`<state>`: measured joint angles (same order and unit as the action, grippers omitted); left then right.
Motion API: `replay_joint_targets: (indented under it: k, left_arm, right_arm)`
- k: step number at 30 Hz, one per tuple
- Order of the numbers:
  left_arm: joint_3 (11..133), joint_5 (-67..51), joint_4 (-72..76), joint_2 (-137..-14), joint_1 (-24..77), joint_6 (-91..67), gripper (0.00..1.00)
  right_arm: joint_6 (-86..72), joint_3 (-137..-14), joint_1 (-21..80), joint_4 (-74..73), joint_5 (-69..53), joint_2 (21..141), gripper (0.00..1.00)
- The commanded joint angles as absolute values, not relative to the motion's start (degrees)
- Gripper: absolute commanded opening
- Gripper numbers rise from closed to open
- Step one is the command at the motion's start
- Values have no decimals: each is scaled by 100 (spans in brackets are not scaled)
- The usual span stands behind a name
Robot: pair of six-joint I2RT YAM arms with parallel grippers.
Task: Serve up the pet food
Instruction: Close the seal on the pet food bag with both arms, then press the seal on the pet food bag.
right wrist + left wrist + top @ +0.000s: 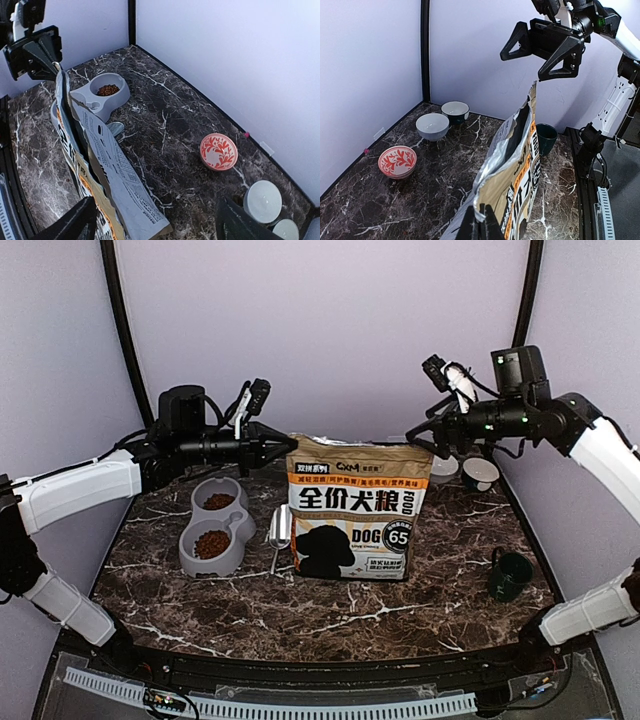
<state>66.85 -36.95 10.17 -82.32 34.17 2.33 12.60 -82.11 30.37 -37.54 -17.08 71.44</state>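
Two heaps of pet food [212, 543] are sitting in the grey double bowl [238, 523] on the desk [420, 615], left of the dog-food bag [355, 530]. My left jaws are pinching shut on the bag's top left corner, while my right jaws are gaping wide, holding nothing, just beside its top right corner.

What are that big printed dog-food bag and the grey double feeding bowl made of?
The big brown-and-orange printed dog-food bag looks like a plastic-foil laminate: glossy print outside, silvery crinkled lining at its open mouth. The grey double bowl seems to be moulded plastic, matte and smooth with rounded edges.
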Motion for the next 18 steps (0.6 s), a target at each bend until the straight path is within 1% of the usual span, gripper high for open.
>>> replay_joint_targets:
  k: [1, 10, 18]
  left_arm:
    - [6719, -3880, 1607, -7783, 3331, 130, 0]
    - [6680, -3936, 1693, -7735, 3331, 62, 0]
    - [6612, -4092, 1840, -7751, 3331, -8, 0]
  right_arm:
    - [1608, -8846, 3300, -3996, -2075, 7515, 84]
    - [2096, -10130, 4362, -4460, -1690, 8761, 85]
    - [2380, -11244, 4603, -4798, -1608, 9725, 85]
